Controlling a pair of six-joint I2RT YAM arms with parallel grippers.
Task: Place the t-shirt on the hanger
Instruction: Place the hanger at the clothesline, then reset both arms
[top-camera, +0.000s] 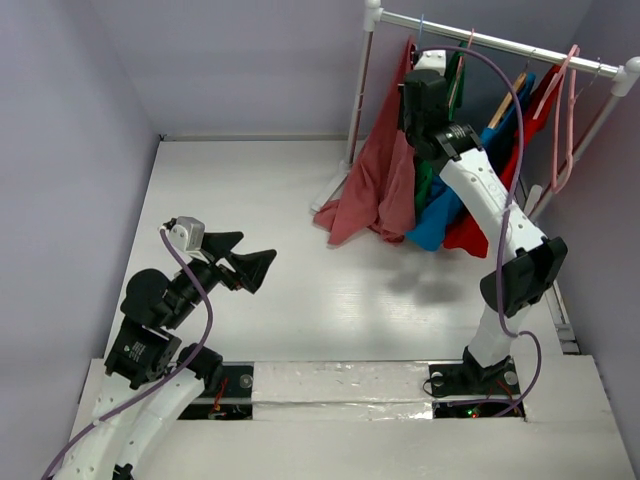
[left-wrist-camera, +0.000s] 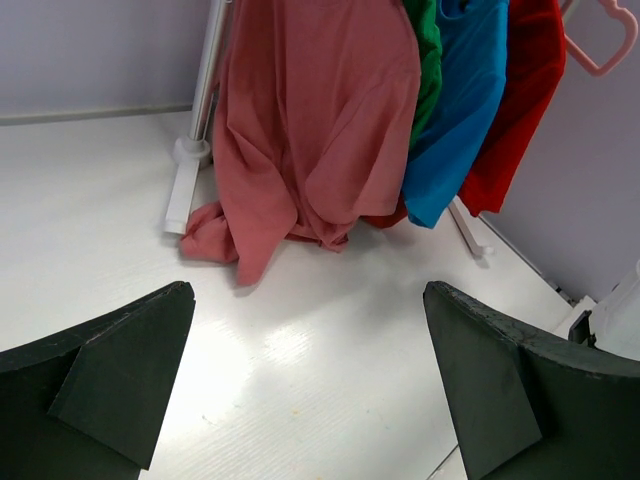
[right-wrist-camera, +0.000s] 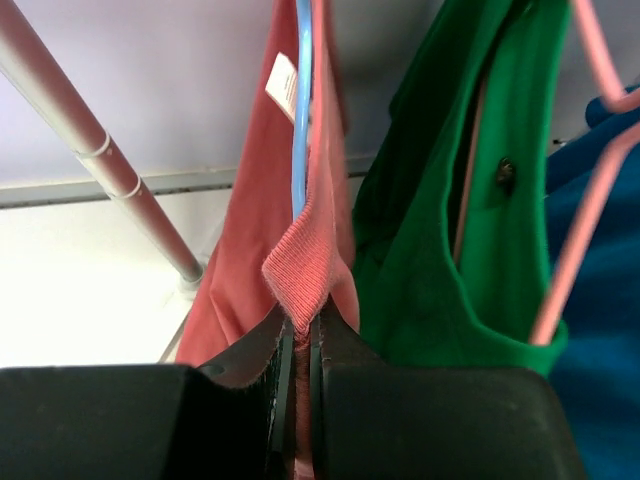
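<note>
T-shirt (right-wrist-camera: 300, 280) collar is pinched tight in R claw (right-wrist-camera: 300, 335) up at rack (top-camera: 500, 42). Blue hanger (right-wrist-camera: 303, 100) wire is seen inside the neck. Shirt hangs bunched, hem dragged on table (top-camera: 250, 190). Judged nearly done: straightening and release left. L claw (left-wrist-camera: 308, 300) is held wide, empty.

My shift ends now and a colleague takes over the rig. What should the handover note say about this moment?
Left gripper: open, empty, hovering over the table, facing the rack.
Right gripper: shut on the ribbed collar of the pink t-shirt, up near the rail.
Things: the light-blue hanger has its wire right beside the pinched collar. The shirt hangs down, its hem bunched on the table by the rack's foot.
Done: collar is at the hanger wire.
Left: whether both shoulders sit on the hanger cannot be seen. Check that, then release.
</note>
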